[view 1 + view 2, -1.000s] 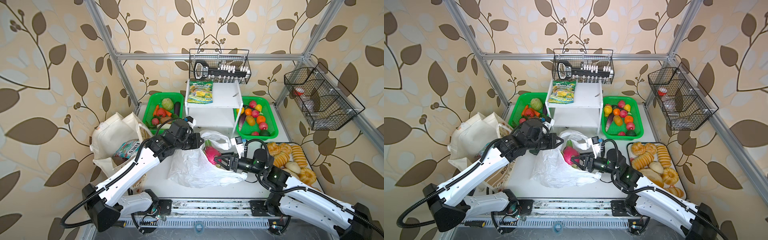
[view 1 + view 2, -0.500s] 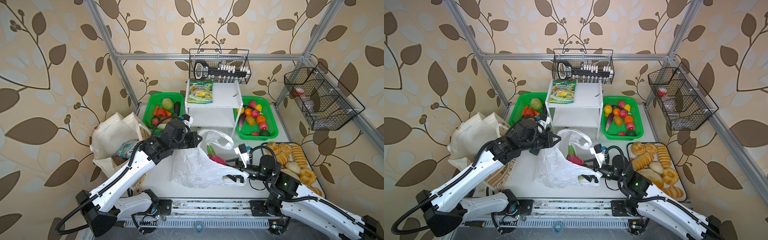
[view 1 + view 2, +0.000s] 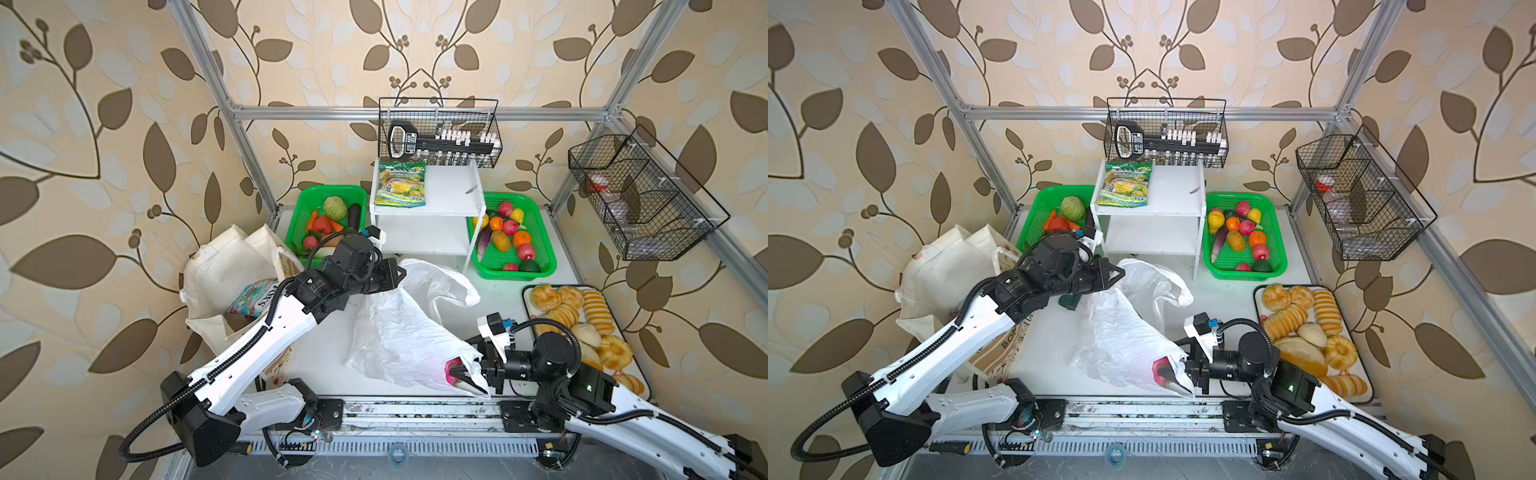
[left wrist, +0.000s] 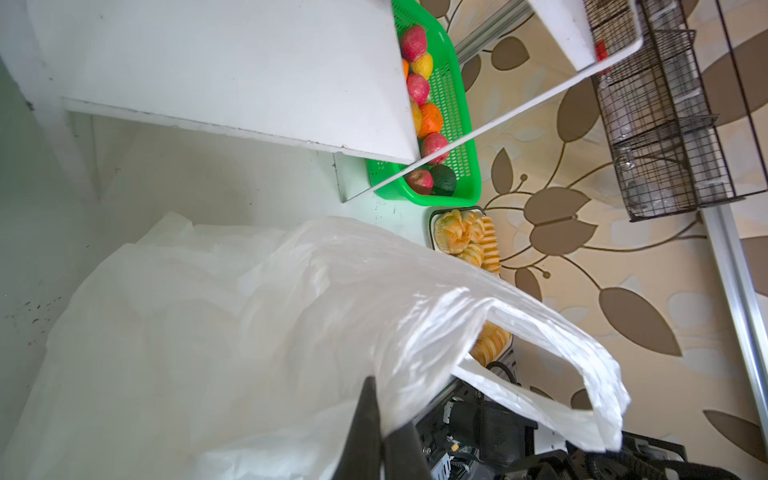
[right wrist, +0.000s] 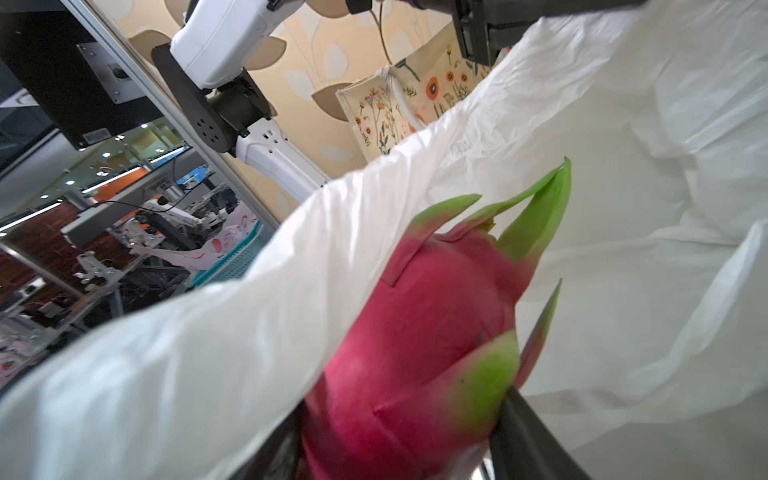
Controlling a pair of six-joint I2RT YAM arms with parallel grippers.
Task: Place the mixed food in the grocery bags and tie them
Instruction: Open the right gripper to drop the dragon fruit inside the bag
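The left fingers (image 4: pixel 371 432) are pinched tight on a fold of the white plastic carrier bag (image 3: pixel 399 332) and hold its upper edge lifted above the surface (image 3: pixel 322 365), in front of the white shelf unit (image 3: pixel 428 195). One loop handle (image 4: pixel 552 328) hangs free beside the grip.

The right fingers (image 5: pixel 525 440) are partly closed around the pink dragon fruit (image 5: pixel 415 332), one dark finger on each side of it, at the bag's low end near the front rail. In both top views the fruit shows as a patch of pink at the fingertips, with crinkled film lying over it. The right wrist view shows the film draped across one side of the fruit and its green-tipped scales pointing into the bag. Whether the fruit is wholly inside cannot be told.

To the left, the cream canvas tote (image 3: pixel 224 270) slumps at the surface's edge, the blue-red "FOX'S" candy packet (image 3: pixel 253 299) lying in its open mouth. A green-yellow snack packet (image 3: pixel 400 185) lies on the top shelf, two green baskets (image 3: pixel 305 199) of toy produce flank the unit, and golden bread loaves (image 3: pixel 594 307) fill a tray on the right.
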